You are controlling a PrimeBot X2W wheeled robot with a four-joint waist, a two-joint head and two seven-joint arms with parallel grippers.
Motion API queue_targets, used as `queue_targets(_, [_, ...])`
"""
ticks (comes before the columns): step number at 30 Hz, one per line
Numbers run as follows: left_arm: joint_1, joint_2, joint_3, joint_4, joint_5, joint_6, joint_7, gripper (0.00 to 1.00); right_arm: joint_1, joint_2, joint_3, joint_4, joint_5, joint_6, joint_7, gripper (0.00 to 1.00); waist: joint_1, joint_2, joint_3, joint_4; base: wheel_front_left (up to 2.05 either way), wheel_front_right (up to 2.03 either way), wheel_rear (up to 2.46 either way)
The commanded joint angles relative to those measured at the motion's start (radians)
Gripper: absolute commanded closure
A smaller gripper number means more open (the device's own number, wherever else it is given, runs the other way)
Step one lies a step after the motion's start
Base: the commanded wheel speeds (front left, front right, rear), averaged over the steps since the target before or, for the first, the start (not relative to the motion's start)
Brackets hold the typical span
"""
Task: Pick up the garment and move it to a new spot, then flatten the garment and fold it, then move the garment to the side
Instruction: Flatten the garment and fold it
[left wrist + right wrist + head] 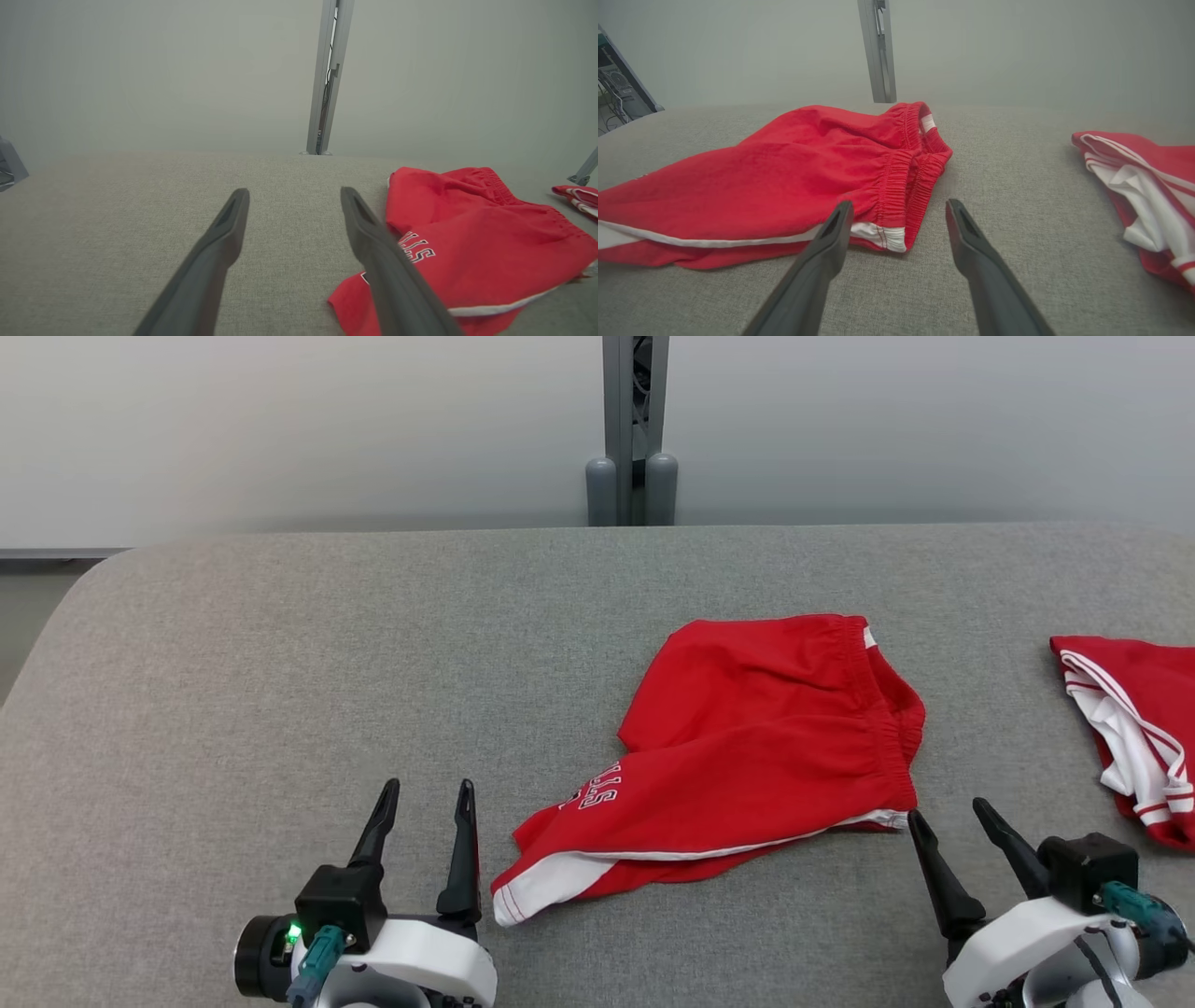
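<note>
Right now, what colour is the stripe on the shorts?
White stripe on red shorts; right wrist view shows it best.

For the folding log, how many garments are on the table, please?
2. The red shorts lie at the centre of the table; a red-and-white garment lies far right, cut off by the frame; more may be hidden.

Right gripper (899, 205) hovers low just in front of the red shorts (784, 172), fingers spread wide, nothing between them. One tip is near the shorts' white-trimmed corner, the other points past the elastic waistband (896, 186). The shorts lie rumpled on the grey cloth table (1017, 200). Well apart from the shorts, on the waistband side, lies a second red and white garment (1148, 186). Behind the shorts stands a grey post (878, 51)
</note>
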Motion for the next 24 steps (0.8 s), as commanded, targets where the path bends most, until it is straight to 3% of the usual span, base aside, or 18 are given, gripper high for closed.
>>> queue_targets(1, [0.004, 0.004, -0.003, 0.001, 0.006, -0.004, -0.002, 0.0, -0.022, -0.014, 0.006, 0.016, 0.019, 0.0, 0.011, 0.0, 0.0, 0.0, 0.005, 0.006, 0.0, 0.0, 0.0])
queue_targets(17, [-0.033, 0.004, -0.017, 0.009, 0.012, -0.002, -0.002, 0.0, -0.145, -0.048, 0.127, 0.188, 0.171, 0.0, 0.063, 0.0, 0.0, 0.0, 0.049, 0.052, 0.0, 0.0, 0.0])
queue_targets(18, [-0.035, 0.004, -0.016, 0.01, 0.012, -0.002, -0.002, 0.0, -0.152, -0.049, 0.133, 0.197, 0.177, 0.0, 0.06, 0.76, 0.0, 0.0, 0.049, 0.054, 0.0, 0.0, 0.0])
queue_targets(19, [-0.036, 0.004, -0.015, 0.011, 0.013, -0.002, -0.002, 0.0, -0.158, -0.05, 0.137, 0.206, 0.184, 0.0, 0.053, 1.0, 0.0, 0.0, 0.049, 0.055, 0.0, 0.0, 0.0])
queue_targets(24, [-0.03, 0.004, -0.005, 0.014, 0.016, -0.002, -0.002, 0.0, -0.186, -0.073, 0.155, 0.219, 0.212, 0.0, 0.013, 1.0, 0.0, 0.0, 0.043, 0.049, 0.0, 0.0, 0.0])
